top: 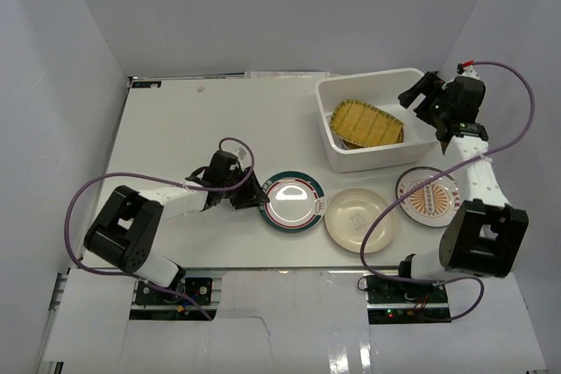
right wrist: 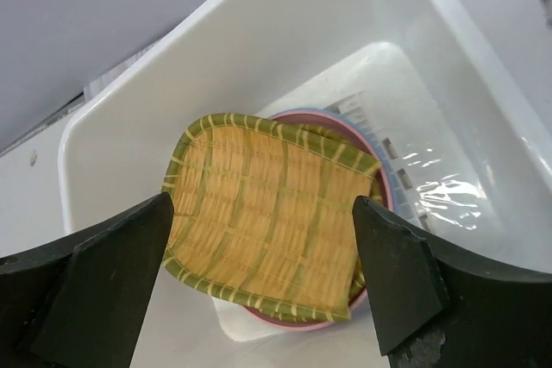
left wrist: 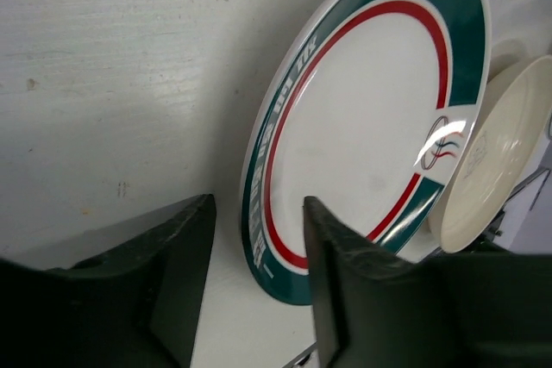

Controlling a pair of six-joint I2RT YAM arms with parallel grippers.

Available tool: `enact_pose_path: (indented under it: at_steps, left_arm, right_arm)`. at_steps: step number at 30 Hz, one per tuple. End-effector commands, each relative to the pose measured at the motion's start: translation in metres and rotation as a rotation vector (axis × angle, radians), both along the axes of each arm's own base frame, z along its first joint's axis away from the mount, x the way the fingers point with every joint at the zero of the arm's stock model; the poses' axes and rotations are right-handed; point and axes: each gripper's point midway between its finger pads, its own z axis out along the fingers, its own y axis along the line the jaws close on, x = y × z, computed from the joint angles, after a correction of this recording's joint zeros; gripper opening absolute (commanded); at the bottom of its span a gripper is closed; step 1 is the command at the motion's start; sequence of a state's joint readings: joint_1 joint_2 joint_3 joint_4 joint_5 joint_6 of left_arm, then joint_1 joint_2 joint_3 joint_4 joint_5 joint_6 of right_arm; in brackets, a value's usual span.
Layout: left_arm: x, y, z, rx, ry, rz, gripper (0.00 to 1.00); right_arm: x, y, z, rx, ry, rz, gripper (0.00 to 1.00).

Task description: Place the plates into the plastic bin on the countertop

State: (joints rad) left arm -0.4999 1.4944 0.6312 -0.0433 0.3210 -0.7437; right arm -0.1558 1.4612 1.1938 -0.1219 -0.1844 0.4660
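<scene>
On the countertop (top: 193, 129) lie a green-rimmed white plate (top: 294, 201), a cream plate (top: 361, 219) and an orange-sunburst plate (top: 429, 197). My left gripper (top: 254, 194) is low at the green-rimmed plate's left edge. In the left wrist view its fingers (left wrist: 345, 282) stand apart, straddling that plate's (left wrist: 371, 118) near rim, and the cream plate (left wrist: 496, 152) lies beyond. The plastic bin (top: 351, 157) holds a yellow woven squarish plate (right wrist: 272, 230) on top of a pink (right wrist: 303, 323) and a blue (right wrist: 385, 171) plate. My right gripper (right wrist: 263, 247) hangs open above them, holding nothing.
Pale walls close in the countertop on the left, back and right. The bin (right wrist: 259, 58) stands at the back right, with the sunburst plate just in front of it. Purple cables loop from both arms over the front of the counter.
</scene>
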Motion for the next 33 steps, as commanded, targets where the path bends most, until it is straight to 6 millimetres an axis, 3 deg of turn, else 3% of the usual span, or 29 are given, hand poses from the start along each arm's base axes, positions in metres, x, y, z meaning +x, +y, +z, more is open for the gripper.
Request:
enact_pose_path:
  at_steps: [1,3,5,6,7,8,9,12,13,14,16,22,26,33]
  left_arm:
    - [0.01,-0.003,-0.003,0.005,-0.048,0.019,0.5]
    - [0.009,-0.002,-0.008,0.007,-0.037,0.023,0.47]
    - [0.01,-0.004,-0.008,-0.001,-0.048,0.025,0.34]
    - [0.01,-0.004,-0.009,-0.006,-0.047,0.029,0.31]
    - [0.009,-0.004,-0.01,-0.013,-0.051,0.029,0.29]
    - [0.007,-0.005,-0.011,-0.018,-0.049,0.025,0.29]
    - [0.007,-0.006,-0.012,-0.023,-0.051,0.024,0.28]
    - [0.006,-0.006,-0.014,-0.03,-0.056,0.018,0.16]
    - [0.004,-0.006,-0.015,-0.029,-0.052,0.015,0.13]
    - [0.005,-0.005,-0.015,-0.03,-0.054,0.017,0.06]
    - [0.004,-0.006,-0.013,-0.036,-0.058,0.014,0.0]
    - [0.005,-0.001,0.004,-0.057,-0.117,0.048,0.0]
    - [0.004,0.002,0.022,-0.083,-0.168,0.069,0.0]
    - [-0.003,0.01,0.039,-0.102,-0.203,0.097,0.0]
  right_arm:
    - [-0.028,-0.02,-0.015,-0.067,0.024,-0.119,0.9]
    - [-0.052,-0.022,-0.034,-0.074,0.058,-0.156,0.9]
    - [-0.07,-0.031,-0.045,-0.083,0.07,-0.225,0.94]
    - [-0.083,-0.042,-0.038,-0.095,0.041,-0.308,0.98]
    - [-0.099,-0.048,-0.062,-0.101,0.088,-0.354,0.93]
    - [-0.114,-0.065,-0.059,-0.103,0.069,-0.458,0.88]
    - [-0.13,-0.072,-0.081,-0.096,0.114,-0.505,0.82]
    - [-0.167,-0.11,-0.092,-0.044,0.107,-0.692,0.74]
    - [-0.18,-0.116,-0.109,-0.023,0.134,-0.729,0.78]
    - [-0.191,-0.128,-0.115,0.01,0.138,-0.776,0.8]
    - [-0.206,-0.133,-0.129,0.042,0.162,-0.827,0.87]
    - [-0.223,-0.138,-0.152,0.118,0.222,-0.879,0.91]
    - [-0.239,-0.133,-0.187,0.146,0.34,-0.893,0.89]
    - [-0.242,-0.118,-0.214,0.235,0.394,-0.872,0.85]
